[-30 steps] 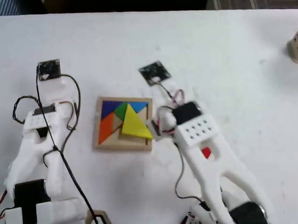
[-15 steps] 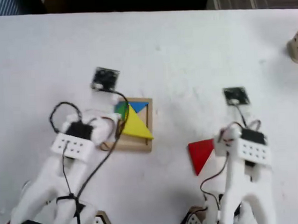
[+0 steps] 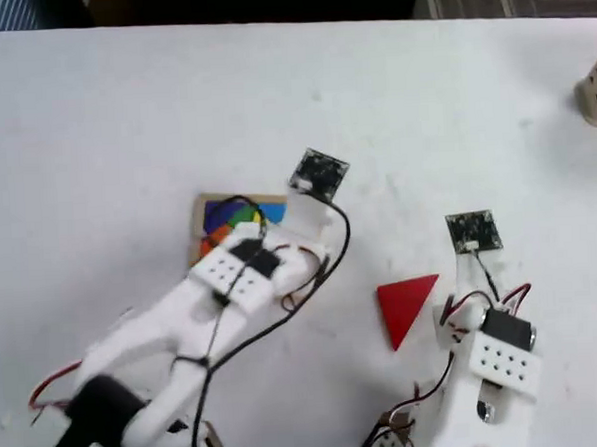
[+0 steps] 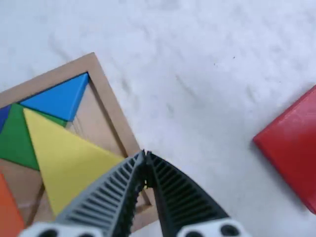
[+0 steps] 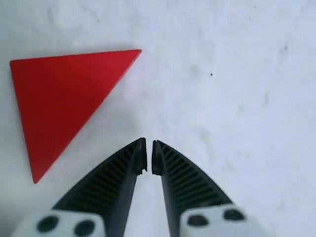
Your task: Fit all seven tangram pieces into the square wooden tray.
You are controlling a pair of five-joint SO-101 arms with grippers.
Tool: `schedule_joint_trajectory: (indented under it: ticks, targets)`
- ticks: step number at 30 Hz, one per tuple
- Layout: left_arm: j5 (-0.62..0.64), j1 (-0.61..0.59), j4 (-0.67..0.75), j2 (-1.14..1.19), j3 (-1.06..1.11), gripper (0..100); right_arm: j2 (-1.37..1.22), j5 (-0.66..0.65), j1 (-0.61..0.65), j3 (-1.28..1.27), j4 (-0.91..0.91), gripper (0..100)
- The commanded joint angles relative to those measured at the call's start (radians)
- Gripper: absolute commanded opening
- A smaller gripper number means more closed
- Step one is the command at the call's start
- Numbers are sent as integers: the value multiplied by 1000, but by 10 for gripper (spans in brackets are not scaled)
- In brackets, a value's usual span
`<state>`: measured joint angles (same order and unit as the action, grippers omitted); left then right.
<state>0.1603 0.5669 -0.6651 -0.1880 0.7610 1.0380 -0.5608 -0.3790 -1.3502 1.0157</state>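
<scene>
High view: on the white desk (image 3: 122, 113), the square wooden tray (image 3: 239, 200), mostly hidden under the left arm (image 3: 183, 320), which is laid slantwise across it, with only the far-left part and some of the pieces there in sight. Well apart from the tray, over toward the right arm (image 3: 491, 369), the red triangle (image 3: 405, 306), flat on the bare desk, outside the tray and touching nothing.

Left wrist view: left claw (image 4: 144, 167) closed, tips pressed together, gripping nothing, poised right over the wooden rim near one corner of the tray. Inside the tray, a blue triangle (image 4: 59, 96) tucked against the rim, a green piece (image 4: 15, 140) next to it, and an orange piece (image 4: 6, 210) cut off by the frame edge. Yellow triangle (image 4: 66, 165) seemingly not seated: lying over the edge of the green piece, one point running beneath the claw, bare tray floor on either side of it. Red triangle off on the desk, clear of the tray.

Right wrist view: right claw (image 5: 149, 158) all but closed, only a thin slit between the tips, gripping nothing, above bare desk. Red triangle near the tips, off to one side, not touching them.
</scene>
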Motion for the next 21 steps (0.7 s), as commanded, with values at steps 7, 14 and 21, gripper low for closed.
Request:
schedule_joint_trajectory:
  ticks: [7,14,21]
  targets:
    - [8,15,55,104,-60,22,50,-14,30,3,1,18]
    - [8,4,55,-96,120,22,50,-14,25,2,1,18]
    - [6,-44,-25,-143,166,23,58,-14,24,-6,-1,18]
